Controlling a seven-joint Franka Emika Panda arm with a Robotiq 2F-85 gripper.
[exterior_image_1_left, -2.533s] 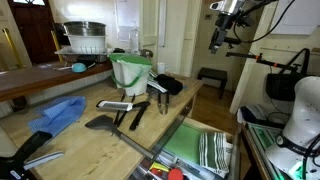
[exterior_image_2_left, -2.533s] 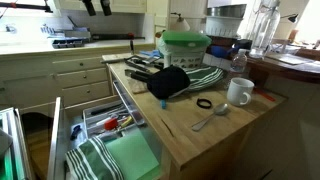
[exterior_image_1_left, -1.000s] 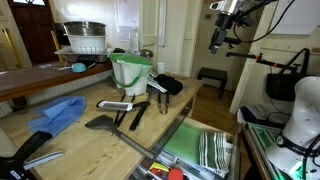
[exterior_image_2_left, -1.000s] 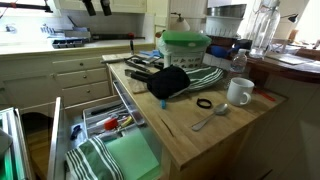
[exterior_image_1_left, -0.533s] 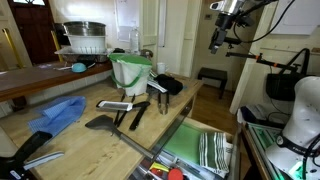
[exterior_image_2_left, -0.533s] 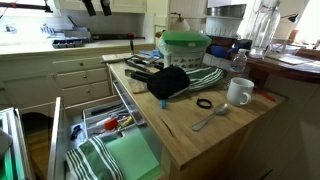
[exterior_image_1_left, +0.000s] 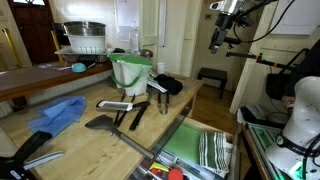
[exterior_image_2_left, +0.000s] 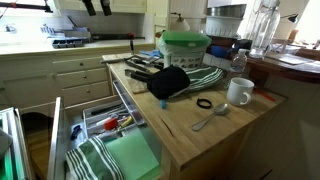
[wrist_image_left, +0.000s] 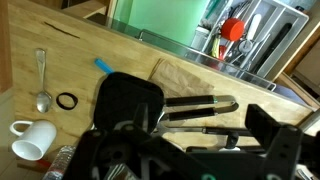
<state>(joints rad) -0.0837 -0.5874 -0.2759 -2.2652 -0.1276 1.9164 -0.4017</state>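
My gripper (exterior_image_1_left: 221, 42) hangs high above the wooden counter (exterior_image_1_left: 90, 140), well clear of everything, and shows at the top edge of an exterior view (exterior_image_2_left: 97, 6). In the wrist view its fingers (wrist_image_left: 272, 150) stand wide apart, open, with nothing between them (wrist_image_left: 185, 160). Far below it lie a black square pot holder (wrist_image_left: 130, 100) and metal tongs with black handles (wrist_image_left: 200, 106). A white mug (wrist_image_left: 30, 140), a spoon (wrist_image_left: 41, 85) and a black ring (wrist_image_left: 66, 101) lie to the left.
A white bin with a green lid stands at the counter's back beside a striped towel (exterior_image_2_left: 205, 78). A drawer (exterior_image_2_left: 110, 150) stands open with green and striped cloths and utensils. A blue cloth (exterior_image_1_left: 60, 112) and black spatulas (exterior_image_1_left: 108, 122) lie on the counter.
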